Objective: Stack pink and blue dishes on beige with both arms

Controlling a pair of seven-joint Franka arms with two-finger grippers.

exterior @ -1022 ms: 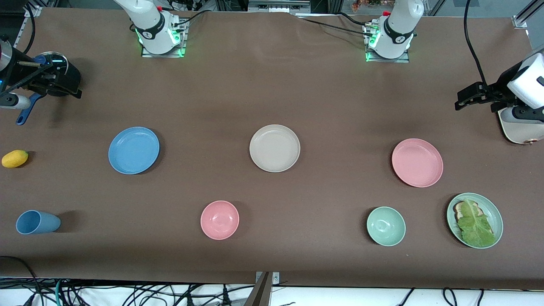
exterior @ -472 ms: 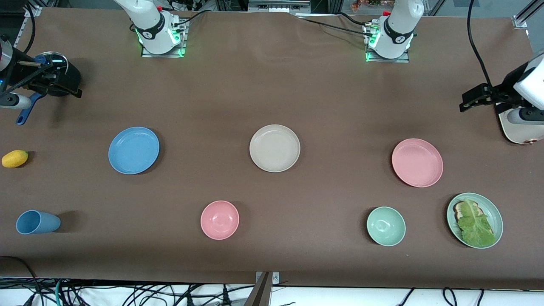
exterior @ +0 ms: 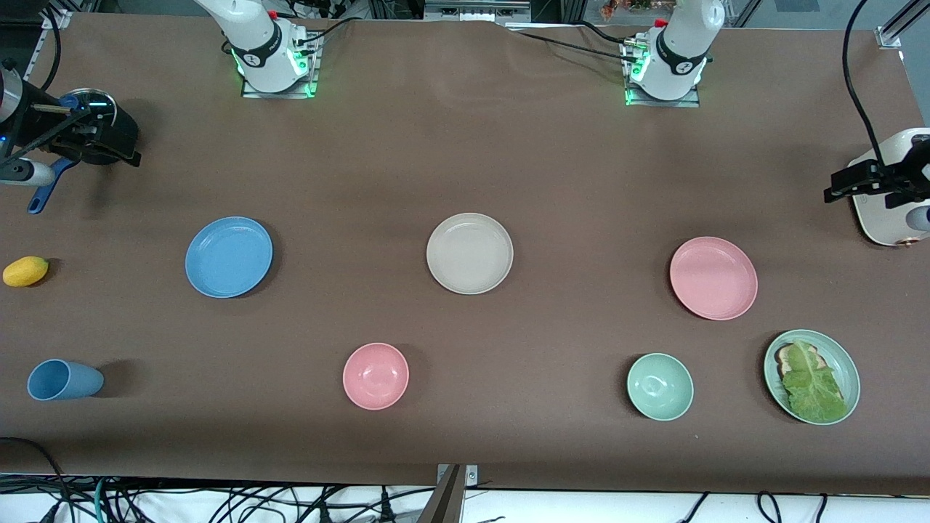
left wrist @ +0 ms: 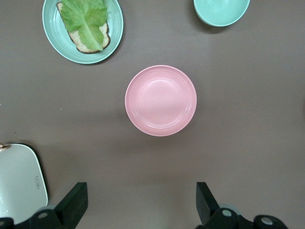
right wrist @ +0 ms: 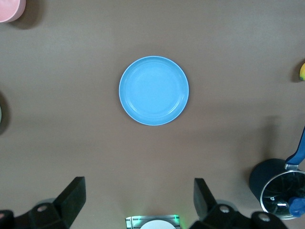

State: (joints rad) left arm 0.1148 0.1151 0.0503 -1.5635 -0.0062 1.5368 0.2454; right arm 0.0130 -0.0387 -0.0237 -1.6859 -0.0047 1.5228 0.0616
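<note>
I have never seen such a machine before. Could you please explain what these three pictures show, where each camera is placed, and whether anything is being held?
Two white robot arms stand at a brown table. One camera looks down from high up, facing them; the two others sit on the arms' wrists and look straight down.

In the middle lies the beige plate. The blue plate lies toward the right arm's end, the pink plate toward the left arm's end.

The left gripper hangs open over the table beside the toaster, the pink plate in its camera's view. The right gripper hangs open with the blue plate in view. Nothing is held, and nothing is stacked yet.
</note>
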